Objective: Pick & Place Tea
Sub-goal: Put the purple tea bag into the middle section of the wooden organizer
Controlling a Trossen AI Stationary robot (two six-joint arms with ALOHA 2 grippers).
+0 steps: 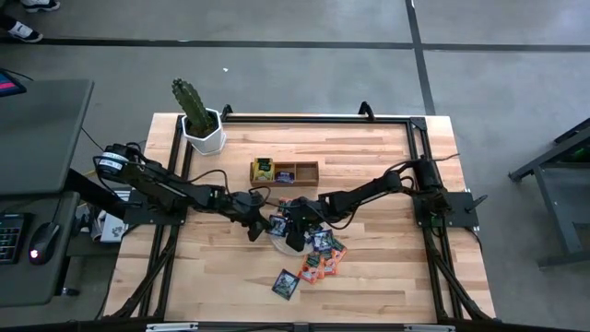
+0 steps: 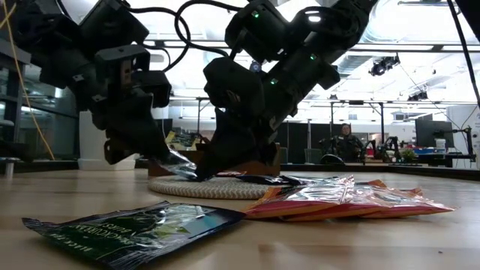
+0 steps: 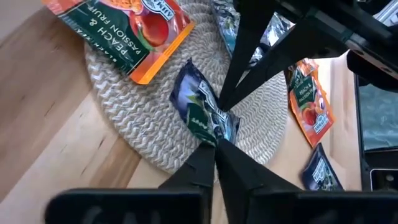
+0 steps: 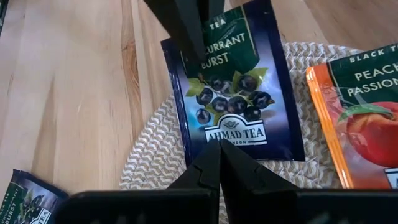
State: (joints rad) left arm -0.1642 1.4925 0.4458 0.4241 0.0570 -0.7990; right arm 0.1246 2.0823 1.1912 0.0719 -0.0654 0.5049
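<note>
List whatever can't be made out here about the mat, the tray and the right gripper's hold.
- Round mat: in the high view the arms cover most of it, so the sachets on it cannot be counted.
- Wooden tray: its contents show in the high view, but the arms hide it in the low view.
- Right gripper: shut at the dark blue sachet. Its own fingers hide whether it pinches the edge.

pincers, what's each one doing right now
Left pincer: closed on a dark blue tea sachet over the round mat.
Right pincer: closed on the same sachet's other edge.
</note>
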